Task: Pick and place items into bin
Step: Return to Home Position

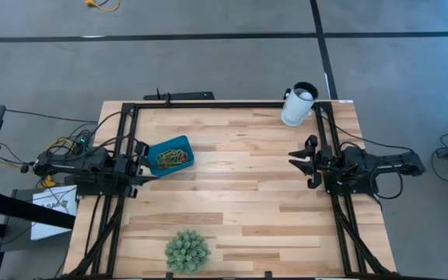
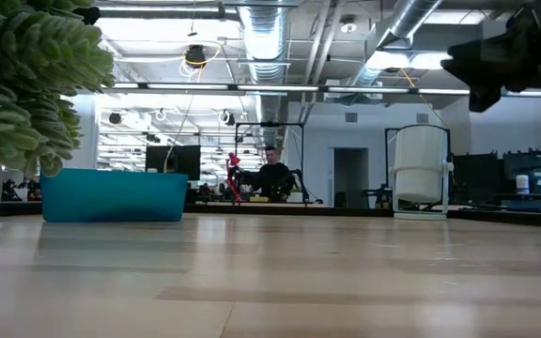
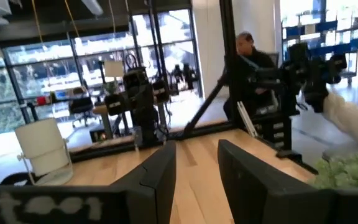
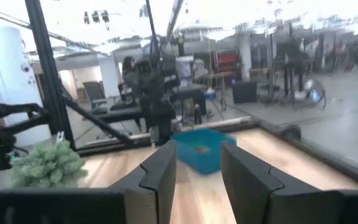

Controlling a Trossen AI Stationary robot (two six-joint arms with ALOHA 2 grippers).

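Note:
The teal bin (image 1: 169,155) stands on the wooden table near its left edge, and the items, a tangle of coloured rubber bands (image 1: 171,159), lie inside it. No loose bands show on the tabletop. My left gripper (image 1: 140,162) hovers at the table's left edge, right beside the bin, pointing level toward the right; it is open with nothing between its fingers (image 3: 197,180). My right gripper (image 1: 300,162) hovers at the right side and points level toward the bin (image 4: 199,149). It is also open and holds nothing (image 4: 197,180).
A white cup (image 1: 296,105) stands at the far right corner. A green potted plant (image 1: 187,250) sits at the near edge, left of centre. Black frame rails (image 1: 208,105) run along the table's sides. Bare wood lies between the two grippers. A person (image 2: 270,174) sits in the room beyond.

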